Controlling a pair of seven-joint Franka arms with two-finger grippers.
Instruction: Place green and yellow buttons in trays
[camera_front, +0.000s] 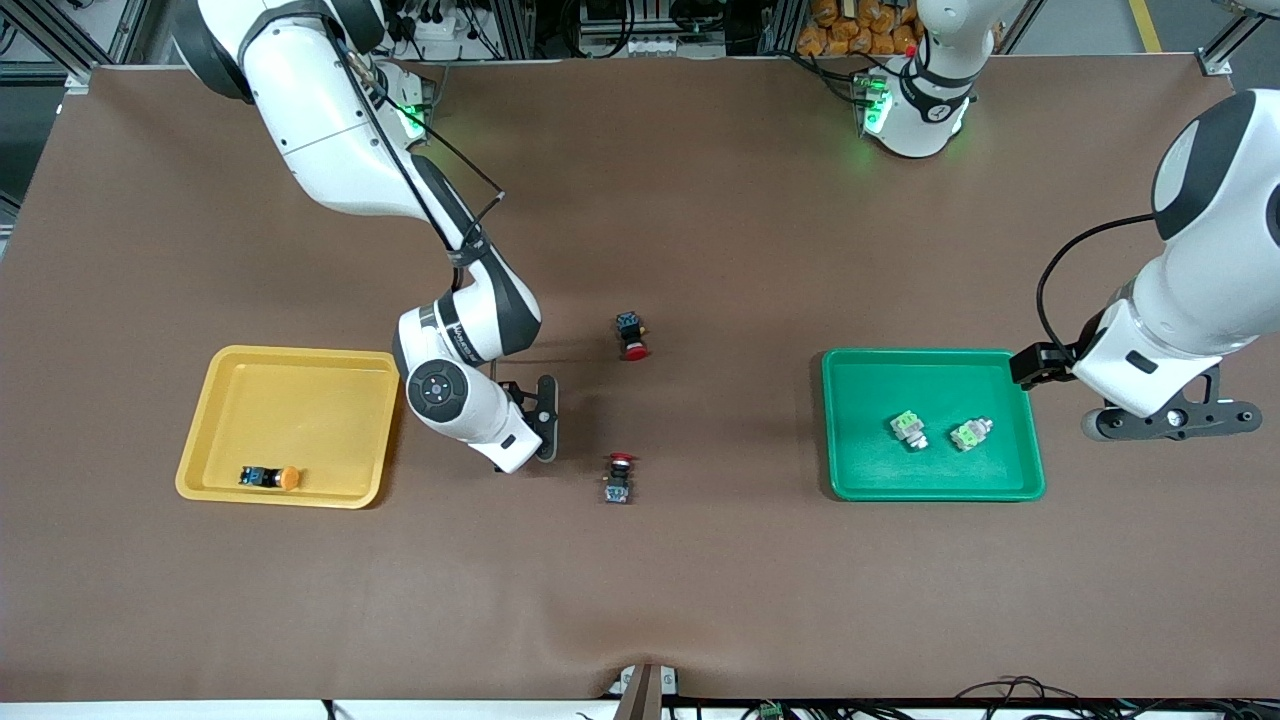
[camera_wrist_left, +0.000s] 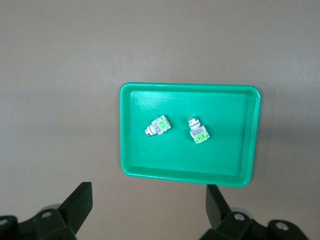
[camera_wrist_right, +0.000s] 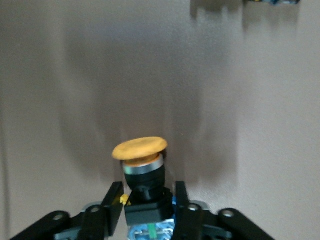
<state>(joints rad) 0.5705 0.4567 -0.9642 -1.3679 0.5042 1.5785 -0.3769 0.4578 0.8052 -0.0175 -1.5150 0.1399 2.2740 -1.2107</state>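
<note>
Two trays show in the front view: the yellow tray (camera_front: 290, 425) holds one yellow-capped button (camera_front: 271, 478) at its nearer rim, the green tray (camera_front: 932, 424) two light-green buttons (camera_front: 908, 429), (camera_front: 970, 433); two red-capped switches (camera_front: 632, 336), (camera_front: 619, 477) lie on the brown table (camera_front: 700, 220) between. The right gripper (camera_front: 540, 420) hangs just beside the yellow tray. In the left wrist view, the left gripper (camera_wrist_left: 150, 207) waits beside the green tray (camera_wrist_left: 130, 130), jaws apart and empty. In the right wrist view, the right gripper (camera_wrist_right: 147, 200) is clamped on the second yellow button (camera_wrist_right: 142, 165) by its black body, cap outward; it looks light, rigid and smooth, best gripped on the flat-sided body, not the cap.
</note>
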